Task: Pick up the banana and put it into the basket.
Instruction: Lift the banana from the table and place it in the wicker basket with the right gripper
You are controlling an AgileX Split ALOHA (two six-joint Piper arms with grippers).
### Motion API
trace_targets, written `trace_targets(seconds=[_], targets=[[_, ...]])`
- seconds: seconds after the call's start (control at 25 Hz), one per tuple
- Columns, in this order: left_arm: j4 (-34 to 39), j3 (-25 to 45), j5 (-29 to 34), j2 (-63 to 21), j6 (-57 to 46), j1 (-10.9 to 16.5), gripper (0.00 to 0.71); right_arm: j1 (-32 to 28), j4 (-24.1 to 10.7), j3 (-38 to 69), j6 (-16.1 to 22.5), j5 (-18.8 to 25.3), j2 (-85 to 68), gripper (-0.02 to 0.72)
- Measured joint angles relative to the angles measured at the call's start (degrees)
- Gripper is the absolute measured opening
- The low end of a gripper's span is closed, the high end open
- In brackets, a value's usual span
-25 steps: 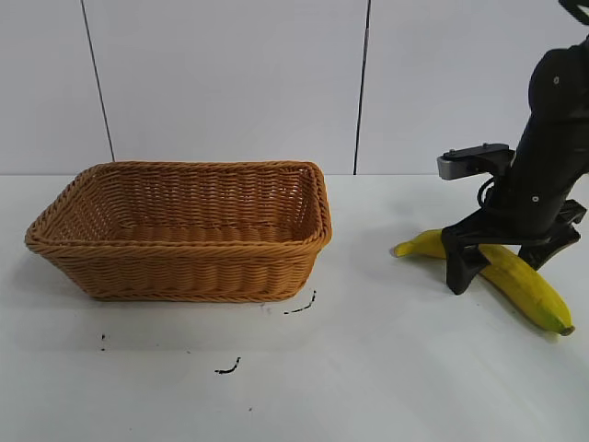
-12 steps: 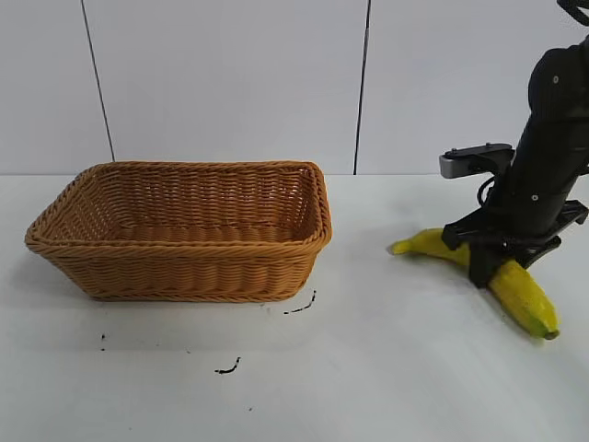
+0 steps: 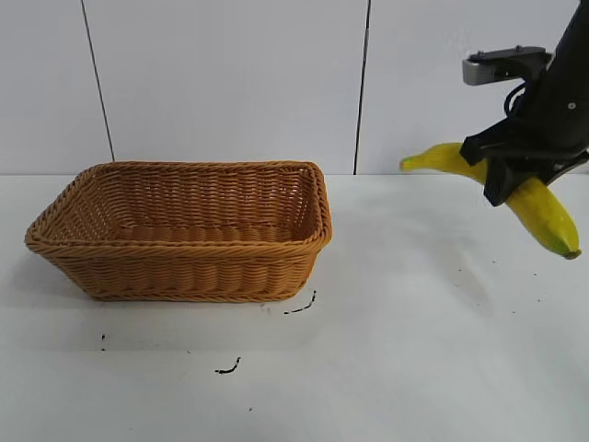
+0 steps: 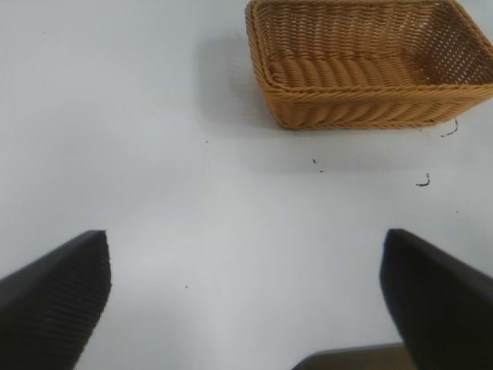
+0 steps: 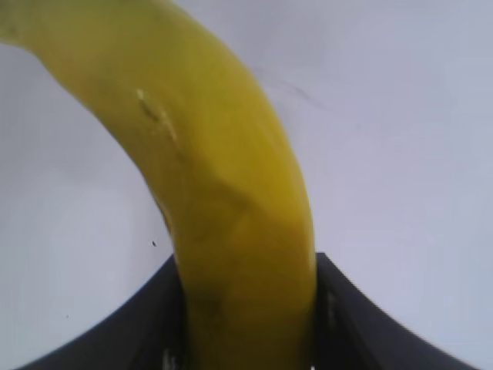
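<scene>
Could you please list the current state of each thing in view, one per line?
banana: clamped mid-length, lifted clear of the table, tilted.
basket: upright on the table, nothing inside.
right gripper: shut on the banana, raised at the right.
left gripper: open, above bare table, apart from the basket.

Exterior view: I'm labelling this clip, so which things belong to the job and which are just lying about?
Job: banana, clamped in the right gripper; empty wicker basket.
Lying about: black marks on the white table; idle left gripper.
</scene>
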Motion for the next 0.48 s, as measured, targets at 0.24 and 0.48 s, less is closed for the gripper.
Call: trace_targets(seconds=[0.24,0.48], targets=[[0.0,0.0,0.0,0.0,0.0,0.0,0.69,5.97,1.25,-15.96,-1.53,8.06,5.95,0.297],[0.0,0.0,0.0,0.0,0.0,0.0,0.69,17.05,1.48,-31.74,-1.93,9.71,15.96,0.297]])
